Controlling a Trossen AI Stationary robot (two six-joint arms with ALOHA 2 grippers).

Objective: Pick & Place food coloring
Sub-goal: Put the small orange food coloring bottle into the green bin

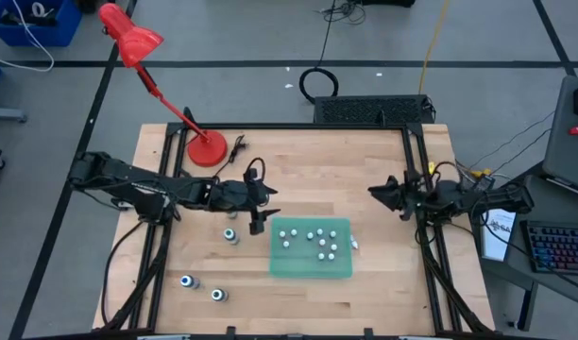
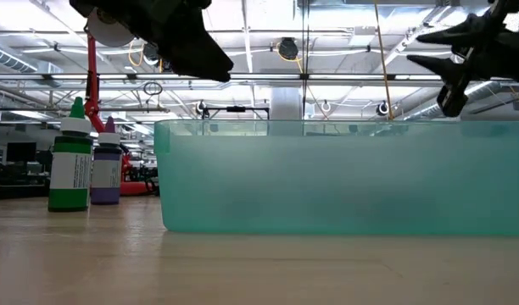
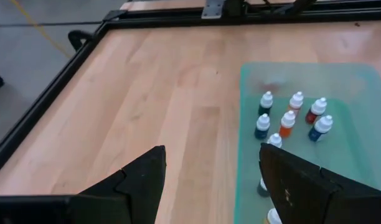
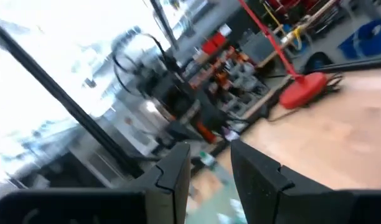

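Hovering our left hand (image 1: pixel 262 219) just left of the teal tray (image 1: pixel 311 267), fingers apart and empty. Most food coloring bottles (image 1: pixel 319 241) sit inside the tray; four stand on the table (image 1: pixel 383 288) to its left. Right hand (image 1: pixel 399 200) is moving at the far right, fingers slightly apart.
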